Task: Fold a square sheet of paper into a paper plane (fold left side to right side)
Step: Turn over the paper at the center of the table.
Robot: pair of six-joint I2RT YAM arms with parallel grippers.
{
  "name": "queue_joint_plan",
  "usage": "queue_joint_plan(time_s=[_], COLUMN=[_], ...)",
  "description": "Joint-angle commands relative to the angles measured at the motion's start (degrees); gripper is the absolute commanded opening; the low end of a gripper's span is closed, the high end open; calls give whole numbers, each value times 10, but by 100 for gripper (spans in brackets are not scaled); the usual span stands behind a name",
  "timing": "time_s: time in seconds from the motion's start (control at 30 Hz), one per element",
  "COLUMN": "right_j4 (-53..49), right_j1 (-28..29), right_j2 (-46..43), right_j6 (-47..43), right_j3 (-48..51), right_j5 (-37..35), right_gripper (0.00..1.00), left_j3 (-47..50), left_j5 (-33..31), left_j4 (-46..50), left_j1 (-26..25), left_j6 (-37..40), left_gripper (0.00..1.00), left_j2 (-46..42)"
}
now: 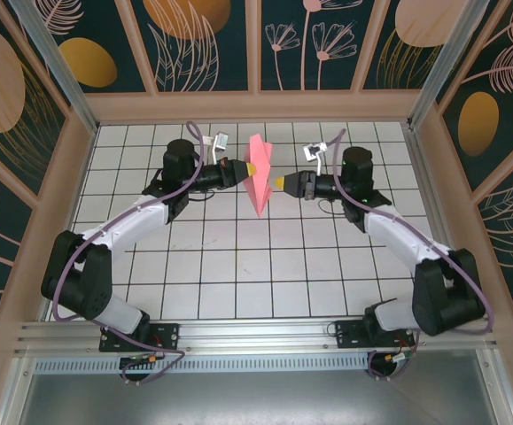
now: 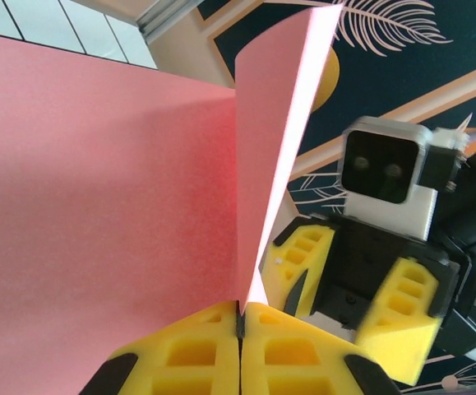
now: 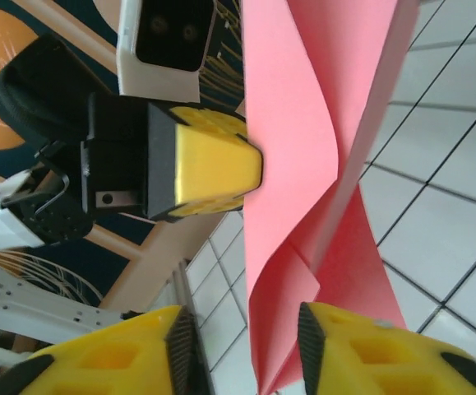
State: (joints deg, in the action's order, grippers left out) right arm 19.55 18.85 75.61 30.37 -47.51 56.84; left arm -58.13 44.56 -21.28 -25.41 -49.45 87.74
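Note:
The square sheet of paper is folded into a pointed salmon-pink paper plane (image 1: 259, 173). It is held up off the table, standing on edge with its tip toward the near side. My left gripper (image 1: 248, 168) is shut on its left edge; in the left wrist view the yellow fingertips (image 2: 205, 346) pinch the paper plane (image 2: 98, 206) at the crease. My right gripper (image 1: 279, 182) is open beside it. In the right wrist view the folded layers of the plane (image 3: 303, 164) hang between that gripper's (image 3: 246, 337) spread jaws, with a gap on the left side.
White grid-tiled table (image 1: 238, 266) inside a wooden frame with patterned walls (image 1: 203, 44). Both arms reach toward the far middle, their tips facing each other a short way apart.

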Motion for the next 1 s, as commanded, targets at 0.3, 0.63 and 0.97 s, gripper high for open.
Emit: queue_joint_plan(time_s=[0.3,0.63,0.97], right_j4=[306,437,423], right_j1=[73,102,83], right_j2=[37,123,101], right_j6=[136,199,192], right_j3=[137,95,102], right_j5=[-38,-24,-39], right_gripper=[88,74,42], left_j3=[-16,-5,2], left_j5=[1,8,1], left_j4=[-58,-83,-78], left_j1=[3,3,3], left_j6=[-41,-66,-72], left_gripper=[9,10,12], left_j2=[-19,-27,-23])
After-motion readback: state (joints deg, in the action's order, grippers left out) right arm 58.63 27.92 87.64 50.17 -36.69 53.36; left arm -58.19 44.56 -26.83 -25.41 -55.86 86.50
